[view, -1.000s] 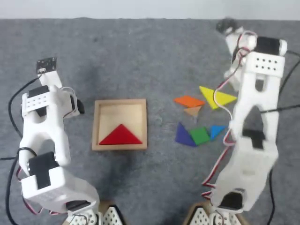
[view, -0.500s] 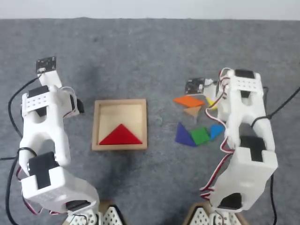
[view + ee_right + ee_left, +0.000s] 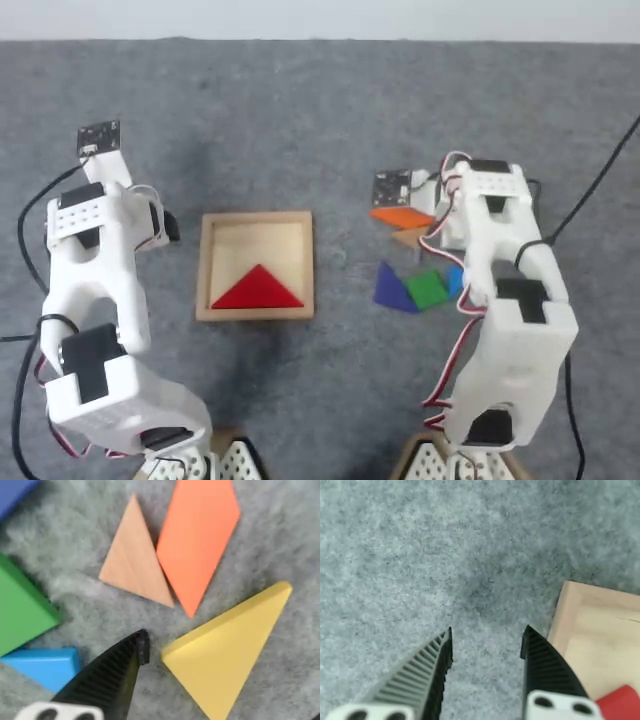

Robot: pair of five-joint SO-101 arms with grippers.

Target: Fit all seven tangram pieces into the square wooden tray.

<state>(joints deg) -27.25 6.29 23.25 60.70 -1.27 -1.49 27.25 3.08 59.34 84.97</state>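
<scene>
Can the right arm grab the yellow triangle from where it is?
Probably yes. The open right gripper sits just above the yellow triangle, one finger beside its corner, and nothing lies on top of it.

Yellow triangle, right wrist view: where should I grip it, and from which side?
Probably straight down from above: the yellow triangle lies flat with its upright side walls exposed. Pinch those walls across its middle. One of the right arm's fingers sits beside a corner of it. Keep off the edge facing the orange parallelogram, whose tip lies close.
</scene>
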